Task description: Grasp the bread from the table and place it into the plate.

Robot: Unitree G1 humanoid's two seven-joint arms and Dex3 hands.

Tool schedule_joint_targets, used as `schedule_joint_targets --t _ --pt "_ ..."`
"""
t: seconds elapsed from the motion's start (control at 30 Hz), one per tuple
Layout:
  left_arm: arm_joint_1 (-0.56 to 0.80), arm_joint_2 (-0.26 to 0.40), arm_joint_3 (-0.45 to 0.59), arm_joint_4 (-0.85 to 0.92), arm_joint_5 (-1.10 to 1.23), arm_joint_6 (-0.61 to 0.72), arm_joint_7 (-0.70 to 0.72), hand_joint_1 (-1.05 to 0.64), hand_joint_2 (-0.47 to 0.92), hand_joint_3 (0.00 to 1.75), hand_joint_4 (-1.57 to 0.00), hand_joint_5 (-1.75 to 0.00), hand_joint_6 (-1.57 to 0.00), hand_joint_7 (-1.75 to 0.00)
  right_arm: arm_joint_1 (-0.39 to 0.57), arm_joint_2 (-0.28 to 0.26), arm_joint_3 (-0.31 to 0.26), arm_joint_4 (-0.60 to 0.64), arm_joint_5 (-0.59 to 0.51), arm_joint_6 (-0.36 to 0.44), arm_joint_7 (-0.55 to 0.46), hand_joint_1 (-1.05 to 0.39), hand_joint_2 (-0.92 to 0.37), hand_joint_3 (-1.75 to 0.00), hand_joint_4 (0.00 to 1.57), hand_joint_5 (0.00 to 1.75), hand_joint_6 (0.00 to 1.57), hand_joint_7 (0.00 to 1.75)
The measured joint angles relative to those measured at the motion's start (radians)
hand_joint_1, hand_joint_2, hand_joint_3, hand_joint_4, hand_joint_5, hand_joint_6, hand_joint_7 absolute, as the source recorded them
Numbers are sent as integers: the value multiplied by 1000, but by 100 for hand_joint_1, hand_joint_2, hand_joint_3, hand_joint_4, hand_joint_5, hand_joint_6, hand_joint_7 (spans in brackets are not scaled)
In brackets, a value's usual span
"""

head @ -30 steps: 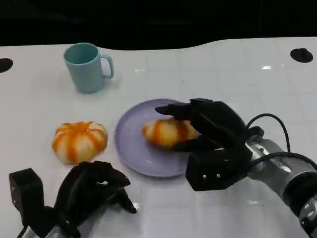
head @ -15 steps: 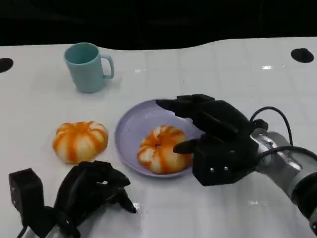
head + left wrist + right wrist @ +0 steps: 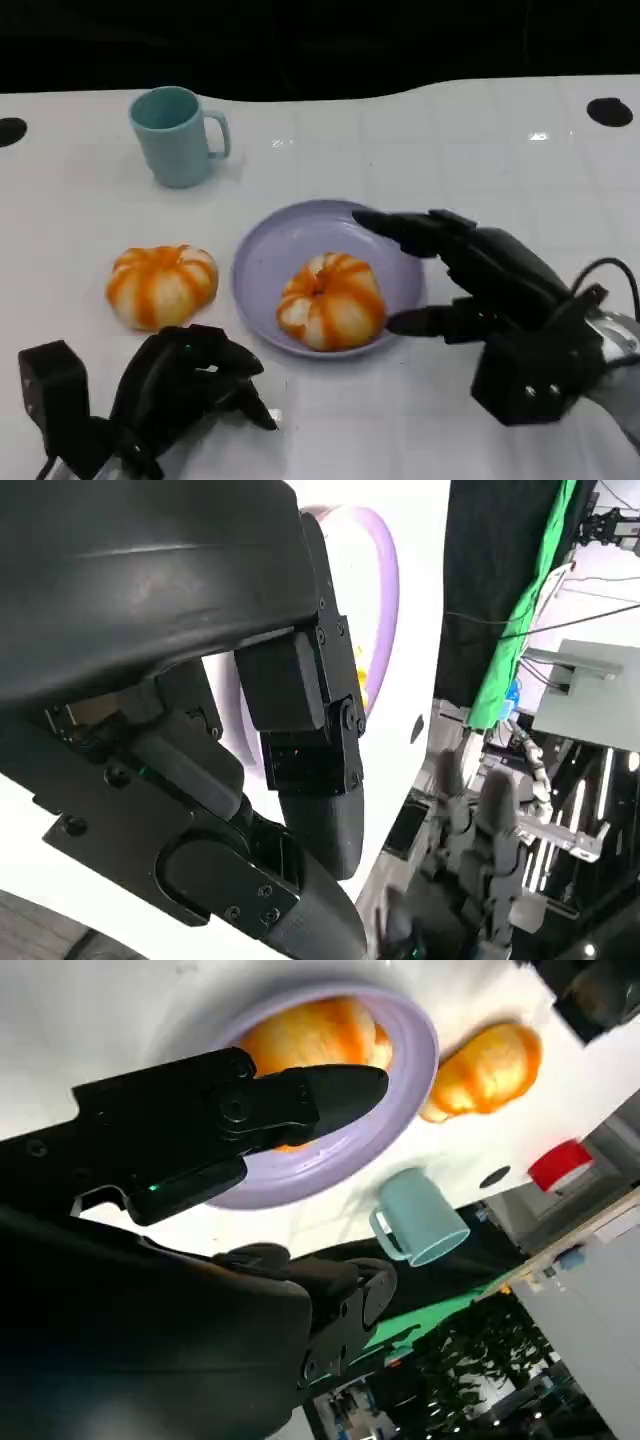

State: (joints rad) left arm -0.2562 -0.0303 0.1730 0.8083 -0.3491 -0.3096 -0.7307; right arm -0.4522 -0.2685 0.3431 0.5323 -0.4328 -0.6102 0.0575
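One orange-striped bread roll (image 3: 331, 301) sat on the lilac plate (image 3: 270, 250), toward its near rim. The right hand (image 3: 470, 290) hovered just beside it, fingers (image 3: 400, 228) spread, holding nothing. Best to draw straight back (open tabletop (image 3: 480, 150) lay behind). The left hand (image 3: 185, 385) rested curled and idle near a second roll (image 3: 160, 285); a teal mug (image 3: 175, 135) stood well apart.

The robot's right hand (image 3: 478, 290), at the lower right of the head view, is matte black with blocky, angular fingers and a boxy palm housing dotted with small screws. Thin black cables (image 3: 600, 275) loop from it to a rounded silver forearm (image 3: 620, 345). At the lower left, the left hand (image 3: 185, 385) is black too, beside a square black block (image 3: 45, 385).
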Motion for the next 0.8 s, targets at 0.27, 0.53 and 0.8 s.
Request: schedule_joint_targets --t 0.27,0.53,0.8 --pt "0 -4 0 -1 0 0 0 -105 71 0 -157 -59 -157 -20 151 -56 -52 -146 35 5 42 -55 -92 -11 44 124 47 90" --pt "1 -5 0 -4 0 1 0 -105 71 0 -157 -59 -157 -20 282 -79 -115 -259 63 7 39 -41 -92 -5 54 173 47 156" --pt "1 -5 0 -5 0 1 0 -105 72 0 -157 -58 -157 -19 367 -84 -156 -300 81 -28 35 -41 -92 -7 52 167 39 148"
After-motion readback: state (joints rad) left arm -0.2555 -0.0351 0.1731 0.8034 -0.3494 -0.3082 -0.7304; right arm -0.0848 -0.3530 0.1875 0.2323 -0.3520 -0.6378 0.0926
